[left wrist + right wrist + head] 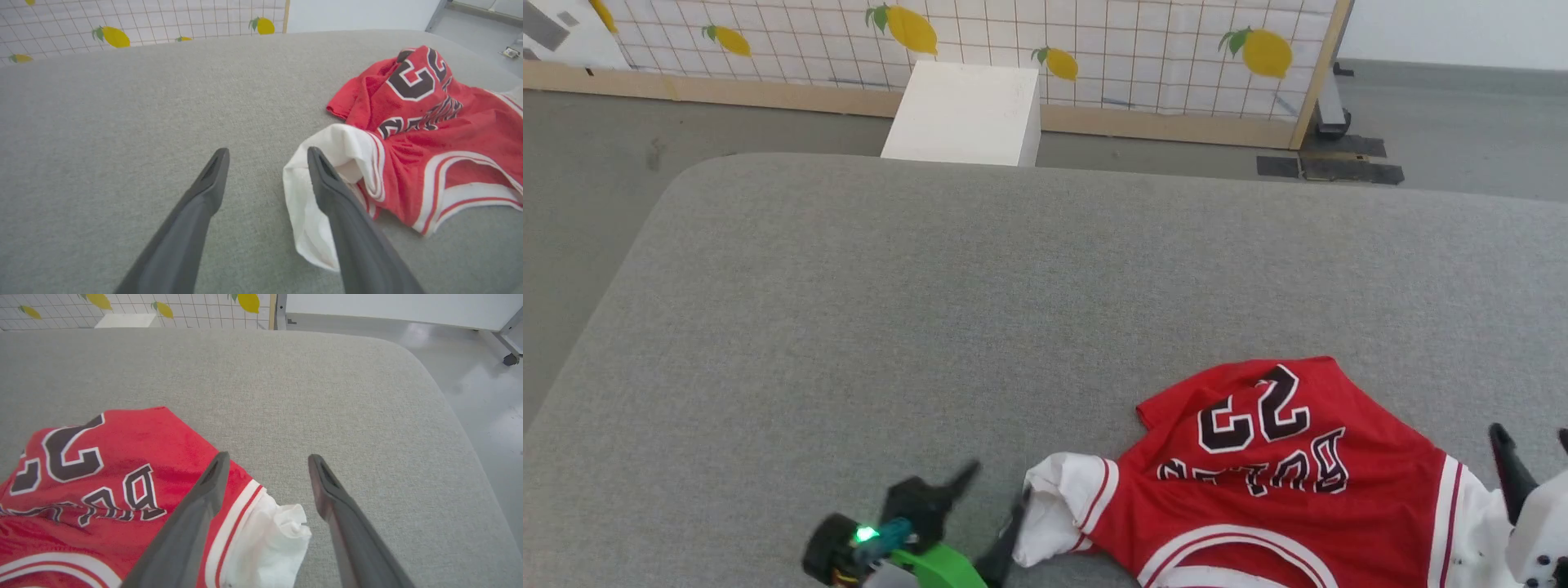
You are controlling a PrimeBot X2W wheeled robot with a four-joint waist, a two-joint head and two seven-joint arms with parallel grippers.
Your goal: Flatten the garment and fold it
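Observation:
The garment (1282,465) is a red jersey with black-and-white number print and white sleeves, lying crumpled at the near right of the grey padded surface (931,310). My left gripper (995,490) is open just left of its white left sleeve (322,196); in the left wrist view the left gripper (267,152) holds nothing, and one finger (339,204) lies over that sleeve's edge. My right gripper (1531,437) is open at the garment's right side. In the right wrist view the right gripper (268,456) hangs above the bunched white right sleeve (278,535), beside the red garment (122,477).
A white box (968,114) stands on the floor beyond the far edge, in front of a lemon-patterned screen (1094,41). The surface's rounded right edge drops to shiny floor (482,375). Bare grey padding spreads left of and behind the garment.

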